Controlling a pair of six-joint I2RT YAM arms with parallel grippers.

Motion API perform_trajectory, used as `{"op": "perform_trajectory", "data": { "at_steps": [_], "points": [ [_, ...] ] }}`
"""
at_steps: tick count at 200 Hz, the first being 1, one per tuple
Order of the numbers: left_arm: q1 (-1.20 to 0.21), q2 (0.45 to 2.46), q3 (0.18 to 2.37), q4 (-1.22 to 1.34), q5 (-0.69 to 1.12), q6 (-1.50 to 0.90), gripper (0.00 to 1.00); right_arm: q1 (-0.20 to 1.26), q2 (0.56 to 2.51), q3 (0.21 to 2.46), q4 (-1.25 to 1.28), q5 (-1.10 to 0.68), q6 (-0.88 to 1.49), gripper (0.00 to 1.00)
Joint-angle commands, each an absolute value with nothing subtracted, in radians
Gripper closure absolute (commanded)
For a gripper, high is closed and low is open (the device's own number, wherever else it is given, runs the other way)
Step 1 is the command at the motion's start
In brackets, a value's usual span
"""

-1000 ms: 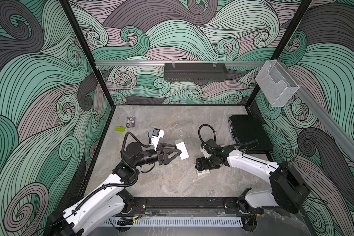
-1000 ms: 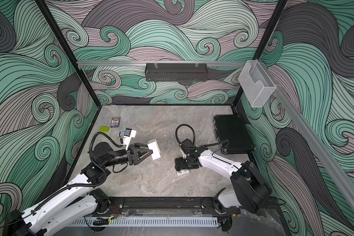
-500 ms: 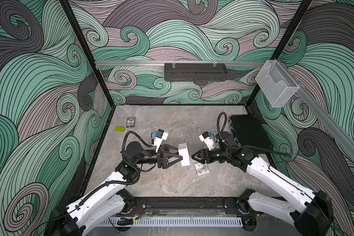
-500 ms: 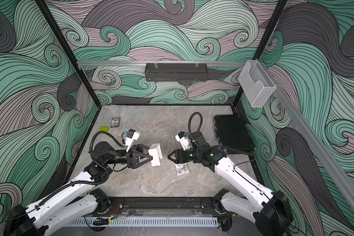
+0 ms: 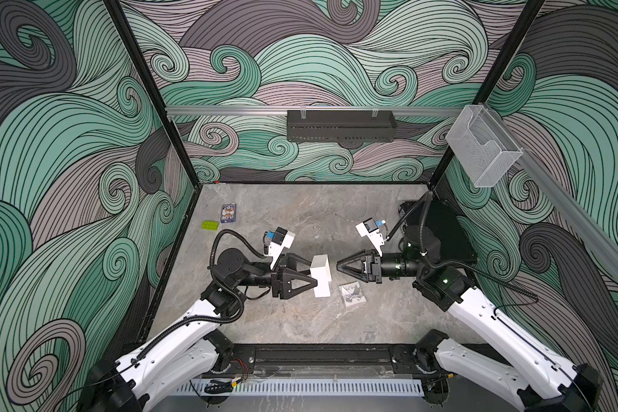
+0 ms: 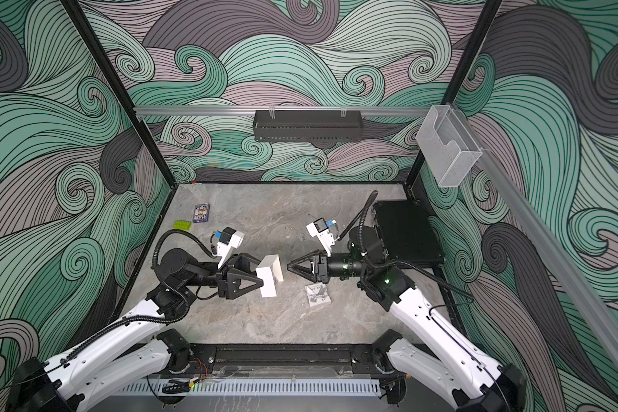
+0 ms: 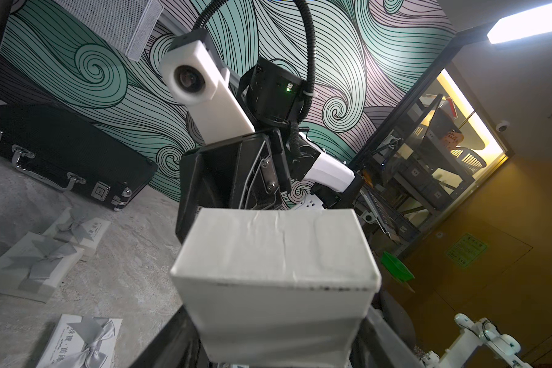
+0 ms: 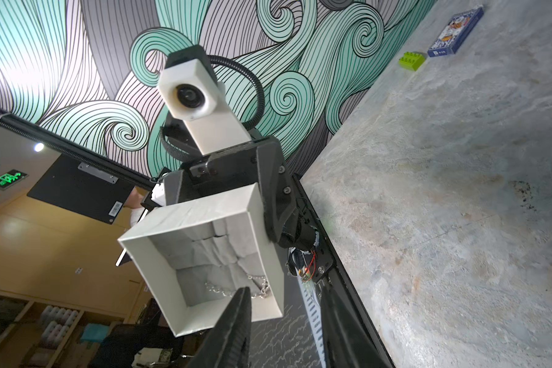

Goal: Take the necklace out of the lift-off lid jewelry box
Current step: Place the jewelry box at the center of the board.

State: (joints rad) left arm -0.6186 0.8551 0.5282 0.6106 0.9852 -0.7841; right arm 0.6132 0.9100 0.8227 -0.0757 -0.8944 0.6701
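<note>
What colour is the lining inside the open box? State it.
Grey lining, clearest in the right wrist view.

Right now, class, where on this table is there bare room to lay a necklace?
Free: back middle of the table, between card deck and black case; also the front strip between lid and rail. Crowded: the centre, where box faces right gripper.

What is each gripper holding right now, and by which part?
The left gripper clamps the white box by its outer side walls. The right gripper holds nothing; the necklace lies inside.
</note>
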Motion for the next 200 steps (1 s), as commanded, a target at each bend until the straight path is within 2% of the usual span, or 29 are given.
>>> {"op": "perform_trajectory", "data": {
  "at_steps": [1,137,200],
  "points": [
    [-0.618,0.867,0.573,0.638,1.012,-0.754,0.37,0.626,0.907,0.823,0.010,-0.944,0.694,0.64],
    [-0.618,0.867,0.586,0.606,1.013,-0.727,0.38,0.683,0.986,0.885,-0.064,-0.887,0.600,0.72],
    [-0.620,0.865,0.584,0.606,1.020,-0.726,0.38,0.707,1.029,0.890,-0.020,-0.880,0.612,0.84]
  ]
}}
